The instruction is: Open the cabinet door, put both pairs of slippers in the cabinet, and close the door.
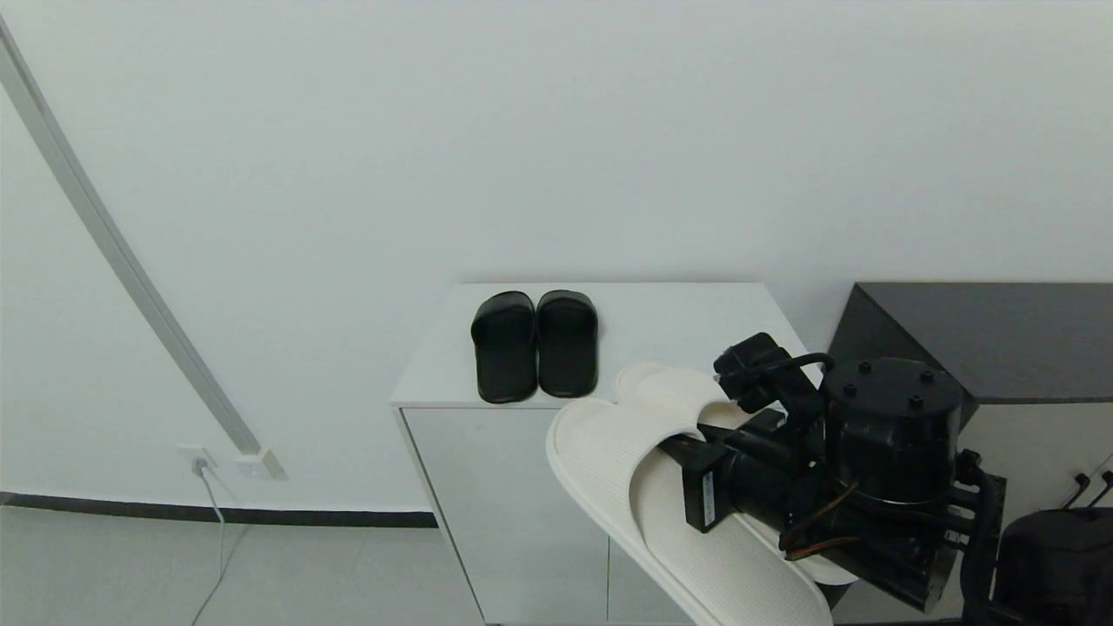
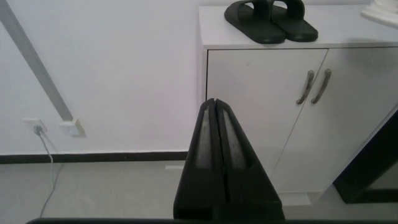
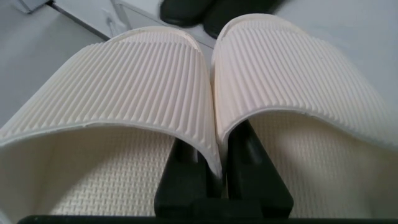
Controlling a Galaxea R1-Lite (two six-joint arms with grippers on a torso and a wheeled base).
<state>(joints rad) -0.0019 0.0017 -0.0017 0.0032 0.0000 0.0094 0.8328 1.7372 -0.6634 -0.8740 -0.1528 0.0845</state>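
The white slippers (image 1: 626, 469) fill the lower right of the head view. They lie side by side and tilted, toes up by the middle of the cabinet's front edge and heels dropping toward the bottom edge. The right gripper (image 3: 211, 180) is clamped on them, pinching the two inner strap edges together between its fingers. Whether the toes touch the cabinet top is unclear. The black slippers (image 1: 535, 345) sit as a pair on that top, centre frame, near its front edge. Both doors (image 2: 267, 118) are closed, their handles (image 2: 314, 87) close together. The left gripper (image 2: 214, 106) hangs in front of the cabinet, its jaws pressed together and holding nothing. A wall socket (image 1: 196, 458) sits lower left, and a dark counter (image 1: 983, 339) is at right.
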